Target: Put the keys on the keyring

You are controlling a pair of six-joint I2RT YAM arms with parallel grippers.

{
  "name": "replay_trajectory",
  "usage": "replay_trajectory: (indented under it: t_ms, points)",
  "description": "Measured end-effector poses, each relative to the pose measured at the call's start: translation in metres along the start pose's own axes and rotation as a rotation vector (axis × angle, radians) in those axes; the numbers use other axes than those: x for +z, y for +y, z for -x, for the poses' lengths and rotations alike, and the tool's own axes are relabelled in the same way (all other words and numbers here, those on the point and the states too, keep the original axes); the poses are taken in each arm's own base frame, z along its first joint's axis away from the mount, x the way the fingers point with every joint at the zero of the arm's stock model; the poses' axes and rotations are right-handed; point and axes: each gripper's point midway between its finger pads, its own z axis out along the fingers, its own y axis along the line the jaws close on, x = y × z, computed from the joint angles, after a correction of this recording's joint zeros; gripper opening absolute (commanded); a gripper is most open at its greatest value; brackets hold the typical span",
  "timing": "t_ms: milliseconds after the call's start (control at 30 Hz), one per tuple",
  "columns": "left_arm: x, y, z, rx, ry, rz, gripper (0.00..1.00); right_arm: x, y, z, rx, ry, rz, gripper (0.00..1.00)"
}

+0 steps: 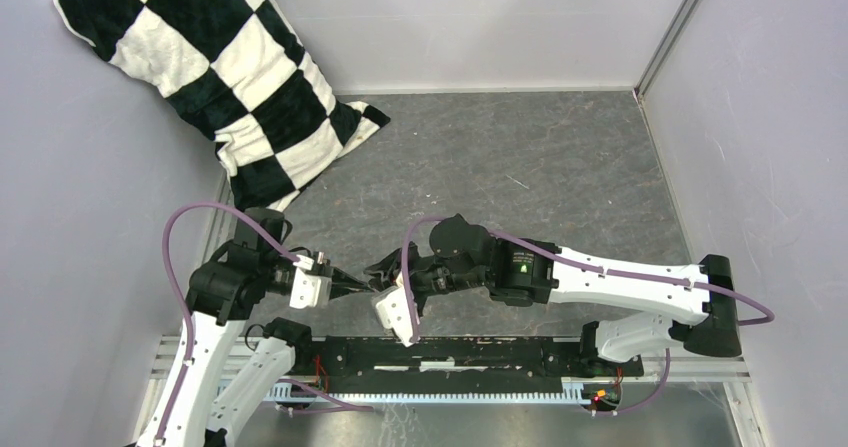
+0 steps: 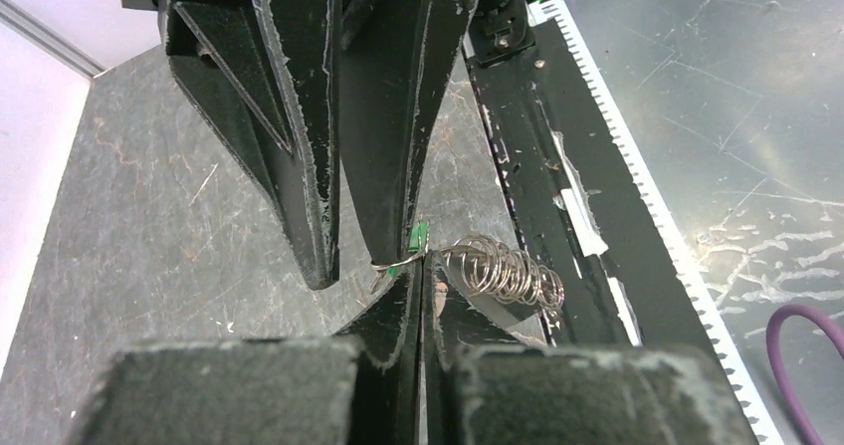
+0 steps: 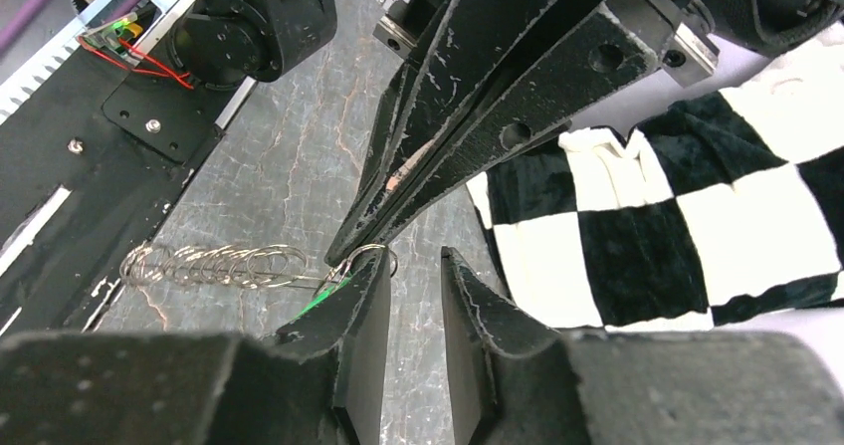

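- keys point(image 2: 418, 238): only the green tag shows, poking up right at the tips of the left pincer point(image 2: 420, 278), between it and one finger of the right pincer point(image 3: 413, 266). The metal part is too small to make out.
- keyring point(image 2: 508, 271): a thin wire runs from that same spot, with its silvery wire coil just beside the left fingers. The whole lot is off the surface, over the near edge of the worktop point(image 1: 560, 167), left of centre, by the black rail point(image 1: 480, 352).
- left pincer: closed, looks clamped on the keyring wire (exact pinch point hidden by its own fingers). My read: it's the fixed holder, so the loop doesn't swing.
- right pincer: jaws apart, nothing between them, tips nose-to-nose with the left one. One finger sits at the tag; contact unclear.
- can't tell whether the key is fully on the loop; worth checking before the left lets go.
- checkered pillow point(image 1: 230, 77): far-left corner, well apart, not involved.
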Motion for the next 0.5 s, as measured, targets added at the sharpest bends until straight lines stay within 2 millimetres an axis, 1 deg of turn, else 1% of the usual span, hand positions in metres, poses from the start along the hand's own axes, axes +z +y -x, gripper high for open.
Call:
replay_trajectory:
  t_ms: [267,500]
  points:
    - [0.001,0.004,0.004,-0.021,-0.025,0.023,0.02,-0.005,-0.006,0.001,0.043,0.009,-0.037,0.38]
    - [0.001,0.014,0.019,-0.013,-0.077,0.048,0.02,-0.015,-0.022,0.007,0.050,0.005,-0.108,0.41]
